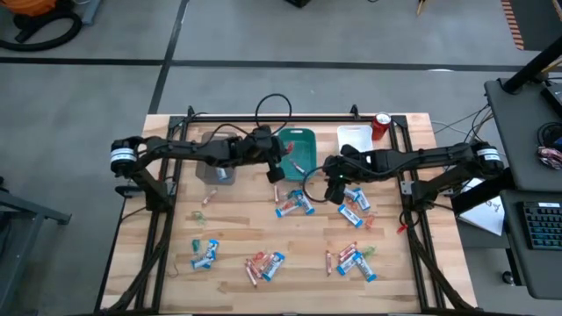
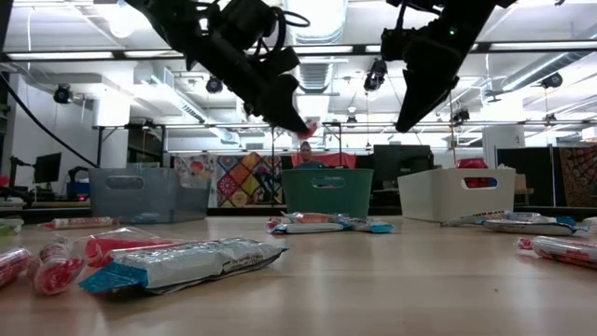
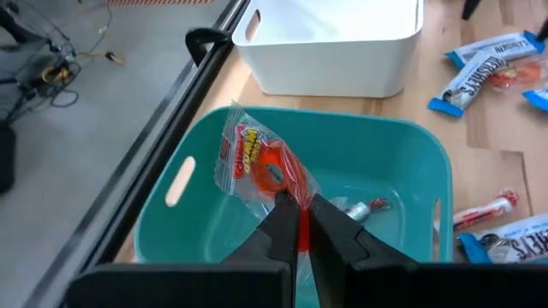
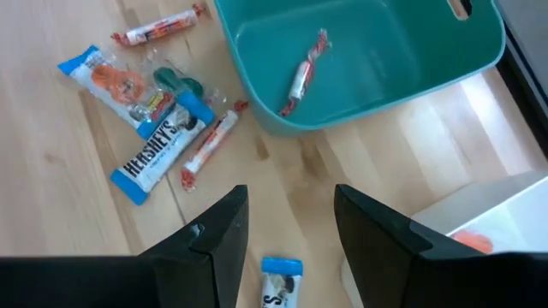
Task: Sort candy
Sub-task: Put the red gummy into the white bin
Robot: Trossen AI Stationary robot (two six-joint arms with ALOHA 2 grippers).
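My left gripper (image 3: 301, 224) is shut on a clear-wrapped red and orange candy (image 3: 257, 162) and hangs above the teal tray (image 3: 411, 137). A slim red-and-white stick (image 3: 364, 208) lies inside that tray. In the high view this gripper (image 1: 277, 172) sits at the tray's near left corner. My right gripper (image 4: 287, 227) is open and empty, raised over the table near the teal tray (image 4: 257, 103). A blue-and-white bar (image 4: 281, 278) lies below it. Loose candy (image 1: 294, 206) lies in clusters on the table. My left gripper pinches the candy wrapper by its lower end (image 3: 289, 190) between both fingertips. The candy is lifted clear, and most of the wrapper sticks out beyond the fingertips. In the low view it shows as a pink piece (image 2: 306, 128) at the slanting fingers' tips.
A white tray (image 1: 354, 133) stands right of the teal one, with a red can (image 1: 381, 125) beside it, and a grey tray (image 1: 215, 171) stands to the left. More candy clusters lie near the table's front (image 1: 266, 263) and right (image 1: 356, 206). A person shows far behind the table (image 2: 305, 152).
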